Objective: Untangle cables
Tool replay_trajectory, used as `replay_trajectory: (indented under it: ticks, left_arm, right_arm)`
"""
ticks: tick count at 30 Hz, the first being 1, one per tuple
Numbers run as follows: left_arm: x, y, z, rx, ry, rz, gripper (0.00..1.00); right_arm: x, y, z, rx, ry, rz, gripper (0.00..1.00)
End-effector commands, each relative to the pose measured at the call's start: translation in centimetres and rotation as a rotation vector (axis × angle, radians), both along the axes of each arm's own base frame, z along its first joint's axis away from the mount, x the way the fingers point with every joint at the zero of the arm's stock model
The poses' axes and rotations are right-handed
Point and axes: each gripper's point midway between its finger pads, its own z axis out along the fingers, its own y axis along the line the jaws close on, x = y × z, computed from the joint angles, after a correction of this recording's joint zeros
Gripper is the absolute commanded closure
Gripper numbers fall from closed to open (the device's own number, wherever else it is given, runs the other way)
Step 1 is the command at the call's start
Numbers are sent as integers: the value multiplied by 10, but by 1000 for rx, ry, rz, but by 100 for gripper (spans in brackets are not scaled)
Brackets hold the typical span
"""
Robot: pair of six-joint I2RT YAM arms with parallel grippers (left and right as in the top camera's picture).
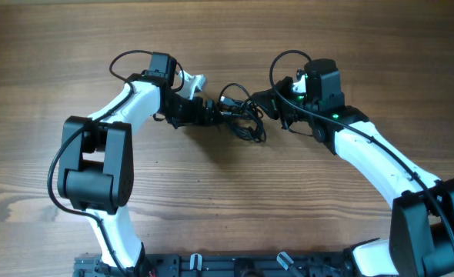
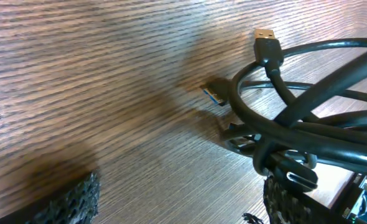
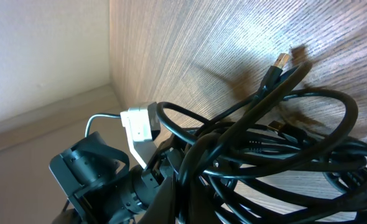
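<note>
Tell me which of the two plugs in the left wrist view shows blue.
The lower plug, its tip pointing left; the upper plug, pointing upward, is plain gold-toned metal.

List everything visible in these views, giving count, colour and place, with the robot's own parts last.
cables: one tangled bundle, cord number unclear, black, mid-table between the grippers
gold-tipped plug: one, black body, at the bundle's edge
blue-tipped plug: one, black body, low beside the bundle
table: one, brown wood, under everything
rail: one, black, along the near edge
left gripper: one, black, open, beside the bundle
right gripper: one, black, shut on the cables
left arm: one, white and black, left side
right arm: one, white and black, right side
</note>
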Motion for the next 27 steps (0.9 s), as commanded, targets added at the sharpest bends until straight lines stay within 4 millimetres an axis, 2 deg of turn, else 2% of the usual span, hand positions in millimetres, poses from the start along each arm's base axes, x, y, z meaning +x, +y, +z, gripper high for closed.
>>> replay_trajectory:
  ticks: [1,6,10,13,16,19,21,24,27]
  left_arm:
    - [1,6,0,26,-4,20,11]
    - [1,4,1,15,-8,12,11]
    - [1,-6,8,-56,-27,-20,11]
    - [0,2,8,-47,-38,-41,14]
    - [2,10,32,-159,-71,-46,16]
    - [7,11,41,-230,-95,-43,15]
    - [6,4,37,-248,-114,-60,18]
    - [-3,-22,30,-308,-178,-135,19]
    - [-5,-38,27,-318,-237,-184,20]
  right_arm:
    - [9,0,6,-17,-56,8,96]
    - [9,0,7,-17,-57,9,96]
    - [8,2,9,-5,-59,19,96]
    - [7,4,10,8,-53,22,96]
    - [7,5,12,26,-40,16,96]
    - [7,7,15,54,-24,9,96]
    - [6,12,22,93,-27,27,96]
    - [5,15,26,127,-14,27,96]
    - [5,15,27,132,-11,27,96]
